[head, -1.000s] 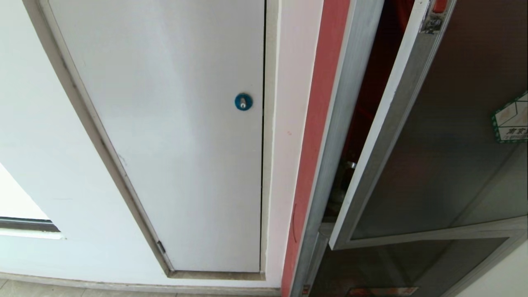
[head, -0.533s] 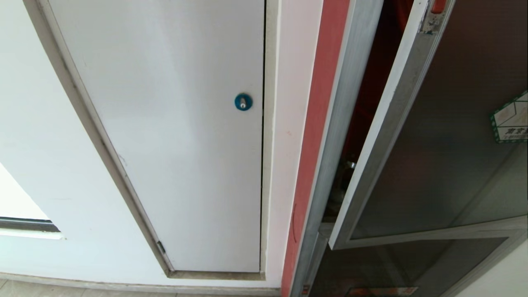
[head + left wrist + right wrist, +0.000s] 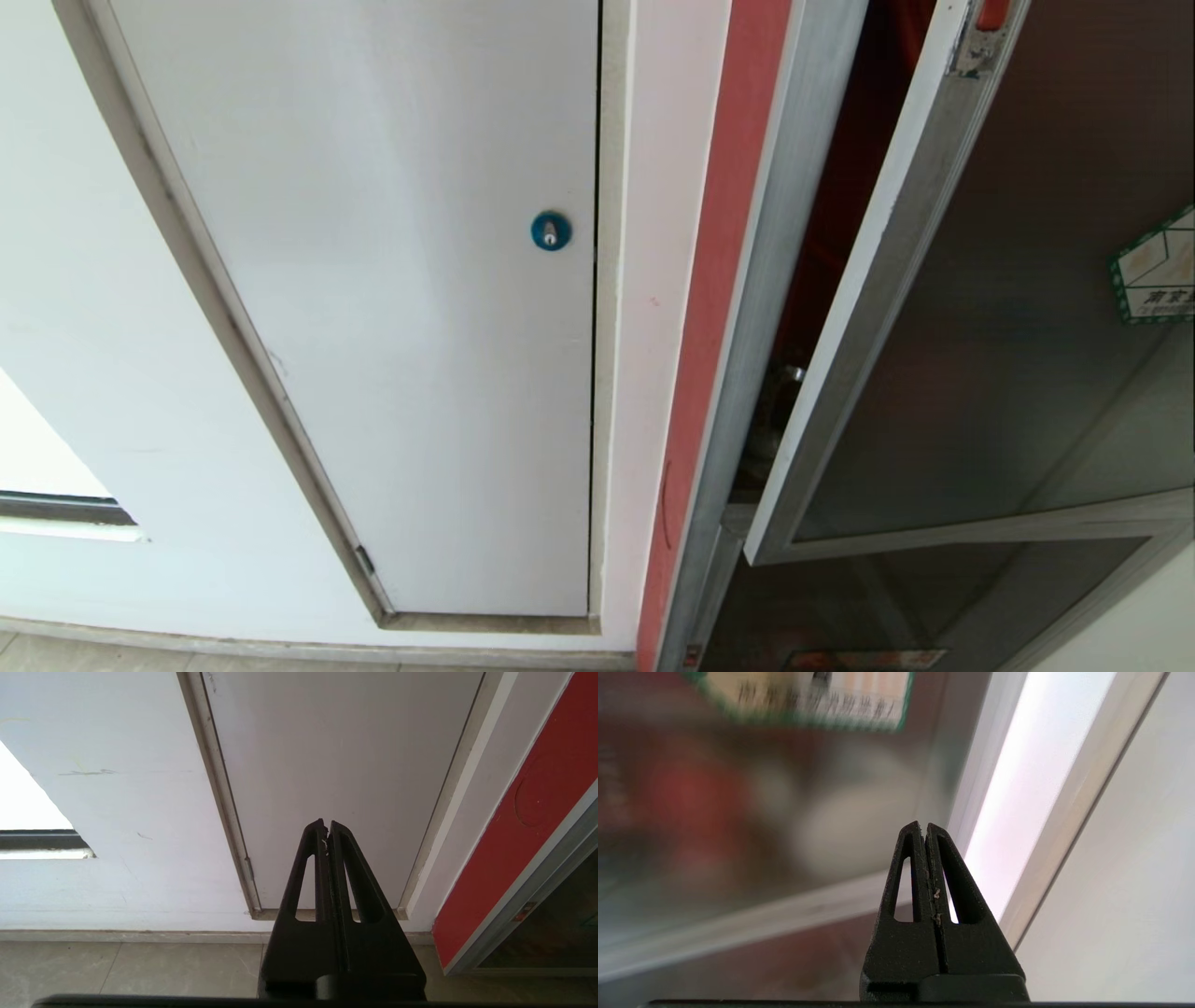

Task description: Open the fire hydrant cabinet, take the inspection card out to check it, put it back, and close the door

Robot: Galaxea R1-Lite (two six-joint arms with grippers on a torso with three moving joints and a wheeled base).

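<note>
Step in hand: you have the door (image 3: 980, 308) ajar, its free left edge swung out from the silver frame of the fire hydrant cabinet (image 3: 775, 280), with a dark gap between them. I judge the opening is only part done.
Door details: the red latch tab (image 3: 992, 11) sits at the top of the door's left edge; the green-bordered sticker (image 3: 1158, 271) is on the glass at the far right.
Inspection card: you cannot see it in any view; I take it to be inside the cabinet.
Right claw: the right claw (image 3: 926, 828) is pressed fully together and grips nothing. It sits close in front of the door glass, below the sticker, near the door's lower rail.
Left claw: the left claw (image 3: 326, 825) is also closed and empty, parked low and facing the white panel (image 3: 373, 308) with the blue lock (image 3: 551, 231), left of the cabinet.
Next move: you need the door swung wider. The free edge looks the best place to hook or push.
Care: keep the claw off the glass and clear of the frame.
</note>
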